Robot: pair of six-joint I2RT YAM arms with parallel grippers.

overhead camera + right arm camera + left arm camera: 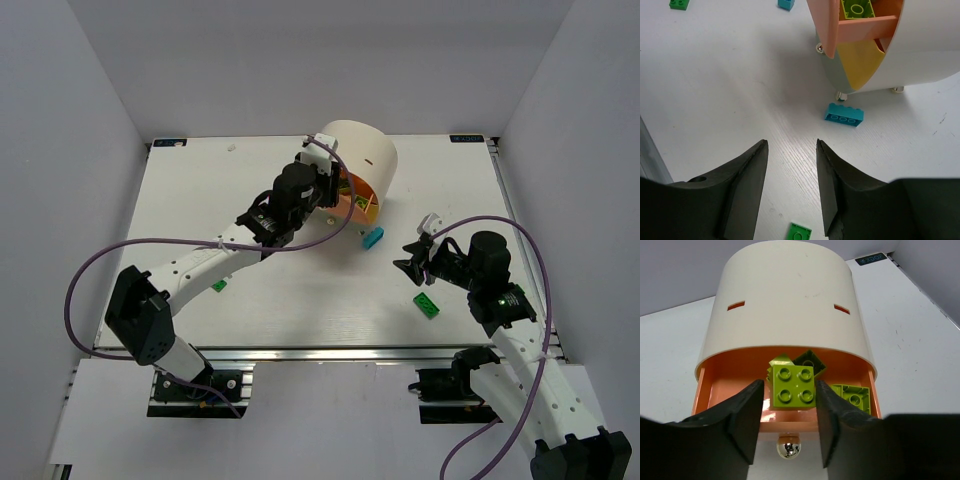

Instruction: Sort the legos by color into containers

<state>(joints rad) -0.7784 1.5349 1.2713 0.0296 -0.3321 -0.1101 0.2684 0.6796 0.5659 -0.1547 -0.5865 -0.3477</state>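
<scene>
Left jaws: They point at the cream drum (790, 300) and are partly apart. A lime lego (793, 387) sits between them. It touches the right-side jaw, but a thin gap shows by the other one, so I cannot tell if it is gripped.
Orange drawer: The orange drawer (707, 390) stands open just past the left jaws. More lime legos (855, 396) lie in it, behind and to the right of the lego between the jaws.
Knob: A shiny round knob (788, 446) is just below the left jaws.
Right jaws: They are apart and hold nothing, above the white counter (730, 85).
Teal lego: A teal lego (843, 114) lies on the counter ahead of the right jaws, a bit to the right, near the bottom of the drum.
Green lego: A green lego (799, 232) lies on the counter close under the right jaws.
Yellow drawer: The yellow drawer (860, 60) shows under the orange one, ahead of the right jaws.
Writing: A small black label (871, 259) sits at the counter's far corner, well past the left jaws. Its letters are too blurry to read.
</scene>
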